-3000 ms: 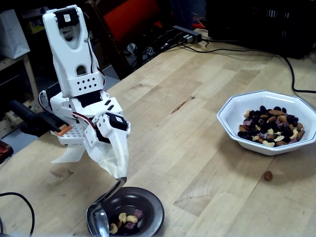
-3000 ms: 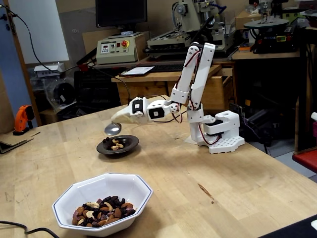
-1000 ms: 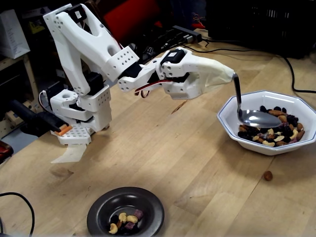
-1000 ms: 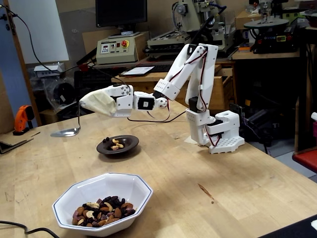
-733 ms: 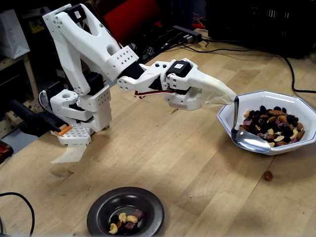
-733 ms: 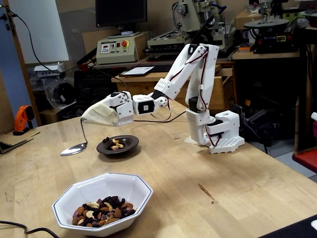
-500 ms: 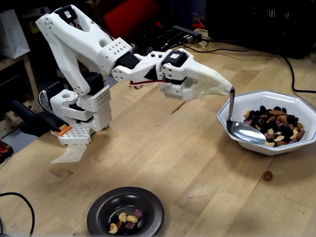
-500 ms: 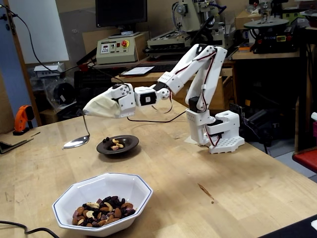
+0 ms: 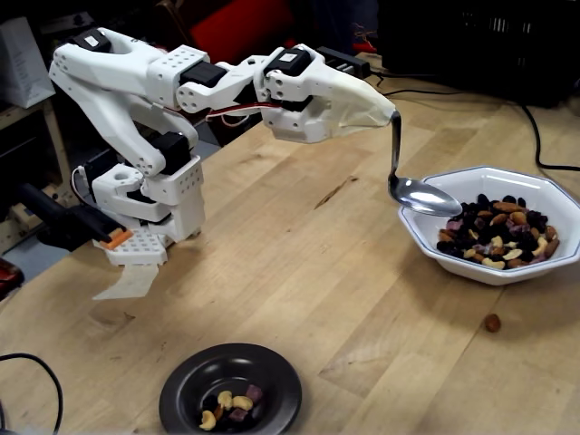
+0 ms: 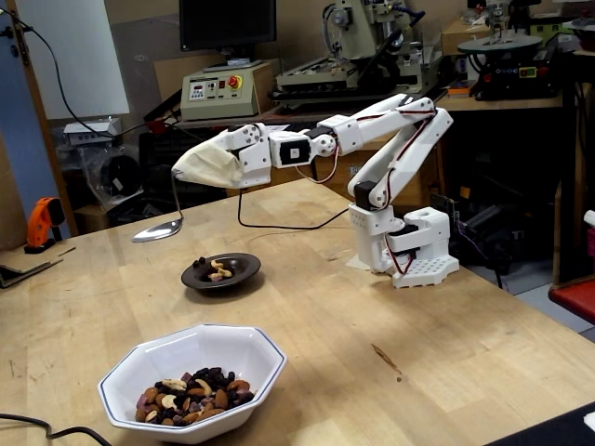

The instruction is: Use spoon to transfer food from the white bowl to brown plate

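The shiny spoon [image 9: 424, 197] hangs from my gripper [image 9: 388, 114], whose jaws are wrapped in a cream cover and shut on the thin handle. Its oval end hangs high over the table, short of the white bowl [image 9: 419, 237], and I see no food in it. The bowl holds cashews, almonds and raisins [image 9: 500, 232]. The brown plate [image 9: 184, 396] sits at the table's near edge with a few pieces of food [image 9: 230, 404]. In the other fixed view the spoon [image 10: 158, 229] hangs high, left of the plate [image 10: 244, 271] and beyond the bowl [image 10: 130, 367].
One loose almond [image 9: 492, 322] lies on the wood in front of the white bowl. The arm's white base [image 9: 145, 217] stands at the left. A black cable [image 9: 536, 136] runs behind the bowl. Benches with machines [image 10: 372, 56] stand beyond the table.
The arm carried the spoon from the brown plate towards the white bowl, lowered it a little in the air, then lifted it higher.
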You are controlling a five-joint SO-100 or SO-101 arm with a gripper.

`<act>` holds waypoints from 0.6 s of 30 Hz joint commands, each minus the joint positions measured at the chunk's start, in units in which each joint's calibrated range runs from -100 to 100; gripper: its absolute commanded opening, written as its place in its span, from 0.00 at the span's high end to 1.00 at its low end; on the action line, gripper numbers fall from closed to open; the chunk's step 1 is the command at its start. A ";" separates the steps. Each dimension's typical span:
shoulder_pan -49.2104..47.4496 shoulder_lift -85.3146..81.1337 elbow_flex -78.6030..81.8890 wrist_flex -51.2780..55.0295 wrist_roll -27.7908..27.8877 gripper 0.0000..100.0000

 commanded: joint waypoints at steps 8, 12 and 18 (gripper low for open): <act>-0.82 -13.49 -0.97 11.66 -0.05 0.96; -0.82 -18.80 -0.88 16.16 -0.05 0.96; -0.90 -25.90 1.51 20.59 -0.05 0.96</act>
